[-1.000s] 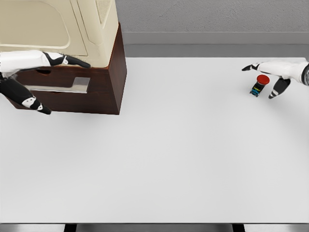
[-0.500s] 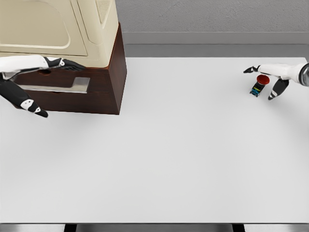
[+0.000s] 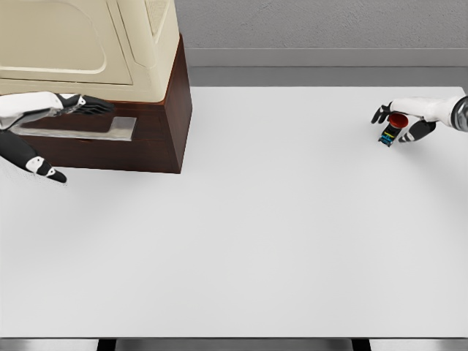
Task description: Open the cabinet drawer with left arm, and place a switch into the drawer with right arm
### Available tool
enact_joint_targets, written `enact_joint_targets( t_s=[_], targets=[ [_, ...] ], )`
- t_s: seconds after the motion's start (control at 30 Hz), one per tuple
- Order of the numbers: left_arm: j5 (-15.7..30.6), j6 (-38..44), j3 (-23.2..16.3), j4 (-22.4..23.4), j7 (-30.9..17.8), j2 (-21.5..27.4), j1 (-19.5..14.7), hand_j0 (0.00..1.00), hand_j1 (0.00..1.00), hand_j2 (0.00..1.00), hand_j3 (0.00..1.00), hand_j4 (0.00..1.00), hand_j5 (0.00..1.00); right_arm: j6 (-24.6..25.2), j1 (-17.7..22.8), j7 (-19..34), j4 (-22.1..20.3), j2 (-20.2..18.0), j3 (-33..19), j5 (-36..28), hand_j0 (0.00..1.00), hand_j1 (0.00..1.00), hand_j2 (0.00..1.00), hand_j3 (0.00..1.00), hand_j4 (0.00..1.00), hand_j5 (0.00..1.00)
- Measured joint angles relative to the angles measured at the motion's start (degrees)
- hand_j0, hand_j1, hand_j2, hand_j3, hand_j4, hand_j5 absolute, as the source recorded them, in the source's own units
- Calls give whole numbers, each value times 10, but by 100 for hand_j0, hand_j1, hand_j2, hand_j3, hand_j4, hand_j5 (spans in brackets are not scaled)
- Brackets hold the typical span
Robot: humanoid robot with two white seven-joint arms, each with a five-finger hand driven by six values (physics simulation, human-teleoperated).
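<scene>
The left hand [image 3: 51, 117] is reaching against the dark brown wooden cabinet drawer [image 3: 95, 131] under the cream machine [image 3: 88, 44], fingers lying along the grey metal handle [image 3: 80, 129], thumb spread below. Far across the white table [image 3: 256, 234], the right hand [image 3: 409, 117] is curling its fingers around the small red-capped switch [image 3: 393, 126] standing on the tabletop.

We see an evenly lit, bright render with soft, diffuse light and no hard glare; the white counter [image 3: 256, 241] reads almost flat, shading only slightly grey toward its far edge. Shadows are faint; a dim smudge lies under the cabinet [image 3: 157, 139] front and beside the left robot hand [image 3: 51, 139]. Edges look a little soft throughout; we notice no bending at the borders.
</scene>
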Motion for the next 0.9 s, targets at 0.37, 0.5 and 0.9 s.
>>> enact_joint_targets(
  t_s=[0.37,0.5,0.9],
  targets=[
    [-15,5,29,1,0,-1,4,100,100,100,100,100,100,1,-1,0,1,0,-2,17,45,45,45,45,45,45],
    [-15,5,29,1,0,-4,6,100,100,100,100,100,100,1,-1,0,0,0,-1,20,45,45,45,45,45,45],
    [-16,4,31,0,0,-19,24,100,100,100,100,100,100,-32,-9,0,-70,-2,0,21,44,44,44,44,44,44]
  ],
)
